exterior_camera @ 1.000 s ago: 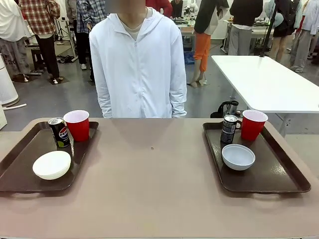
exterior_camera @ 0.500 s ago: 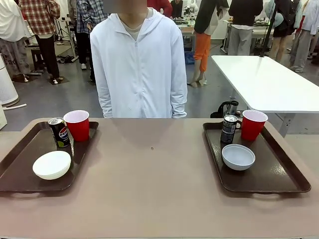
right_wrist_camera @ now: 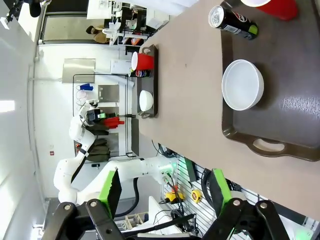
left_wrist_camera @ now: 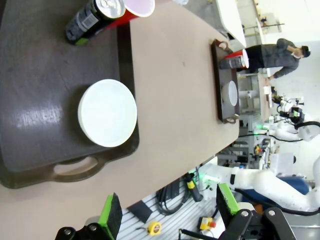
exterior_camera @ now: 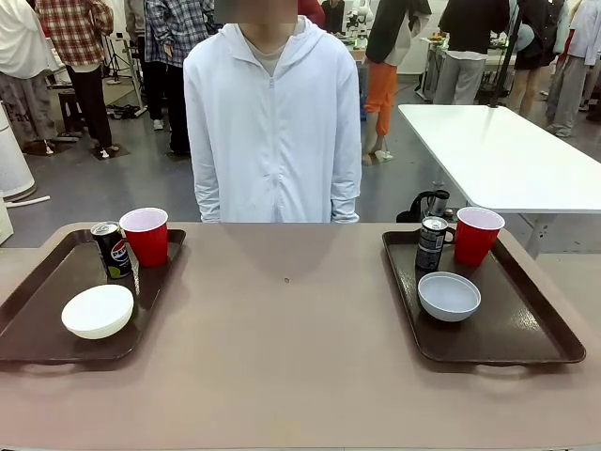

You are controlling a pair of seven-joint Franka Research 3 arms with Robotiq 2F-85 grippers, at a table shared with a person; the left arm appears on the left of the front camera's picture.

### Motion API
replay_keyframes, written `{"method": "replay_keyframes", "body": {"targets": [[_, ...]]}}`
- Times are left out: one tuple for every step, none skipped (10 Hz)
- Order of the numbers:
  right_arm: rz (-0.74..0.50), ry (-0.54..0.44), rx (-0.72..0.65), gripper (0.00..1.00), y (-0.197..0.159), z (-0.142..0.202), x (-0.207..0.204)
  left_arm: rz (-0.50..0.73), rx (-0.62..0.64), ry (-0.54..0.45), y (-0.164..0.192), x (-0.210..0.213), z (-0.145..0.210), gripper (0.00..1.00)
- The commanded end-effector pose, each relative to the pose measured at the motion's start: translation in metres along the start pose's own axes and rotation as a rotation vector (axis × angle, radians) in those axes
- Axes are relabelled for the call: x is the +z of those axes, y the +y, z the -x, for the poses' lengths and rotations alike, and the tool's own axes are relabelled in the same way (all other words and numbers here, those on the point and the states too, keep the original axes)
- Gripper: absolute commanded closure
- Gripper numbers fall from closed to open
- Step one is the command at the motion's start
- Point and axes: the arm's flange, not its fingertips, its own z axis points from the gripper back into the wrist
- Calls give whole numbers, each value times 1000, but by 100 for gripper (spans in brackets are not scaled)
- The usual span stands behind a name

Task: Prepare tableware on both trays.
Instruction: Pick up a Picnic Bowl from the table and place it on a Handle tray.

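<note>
On the left of the tan table (exterior_camera: 282, 376) lay the left tray (exterior_camera: 38, 329), dark brown plastic with a raised rim and rounded corners. On it stood a slim dark can (exterior_camera: 112, 250) with a round red, white and blue logo, touching or just beside a red cup (exterior_camera: 146, 236) with a white inside, both at the far end. A whitish round bowl (exterior_camera: 98, 311) sat nearer the robot on the same tray. A person in a white zipped jacket (exterior_camera: 270, 132) stood at the far edge, arms hanging down. To the right lay the matching right tray (exterior_camera: 526, 329), holding a second dark can (exterior_camera: 431, 243), a second red cup (exterior_camera: 477, 235) just beside it, and a second bowl (exterior_camera: 449, 296), greyish white with a smooth hollow.

The left wrist view looked down on the near tray's cut-out handle (left_wrist_camera: 75, 167) and its finely textured surface, details the front view hid; the left gripper (left_wrist_camera: 167, 210) hung off the table edge, green-padded fingers spread wide, holding nothing. The right wrist view likewise showed the other tray's handle slot (right_wrist_camera: 267, 146) and the can's silver top; the right gripper (right_wrist_camera: 165, 192) also stood wide apart and empty, clear of the table.
</note>
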Motion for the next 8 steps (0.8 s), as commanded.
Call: {"method": "replay_keyframes", "body": {"targets": [[-1,9,23,7,0,2,1,20,-6,-10,0,0,1,0],[-1,9,23,7,0,2,1,20,-6,-10,0,0,1,0],[-1,9,23,7,0,2,1,20,-6,-10,0,0,1,0],[-1,9,23,7,0,2,1,20,-6,-10,0,0,1,0],[-1,9,23,7,0,2,1,20,-6,-10,0,0,1,0],[-1,9,23,7,0,2,1,20,-6,-10,0,0,1,0],[-1,9,23,7,0,2,1,20,-6,-10,0,0,1,0],[-1,9,23,7,0,2,1,20,-6,-10,0,0,1,0]]}}
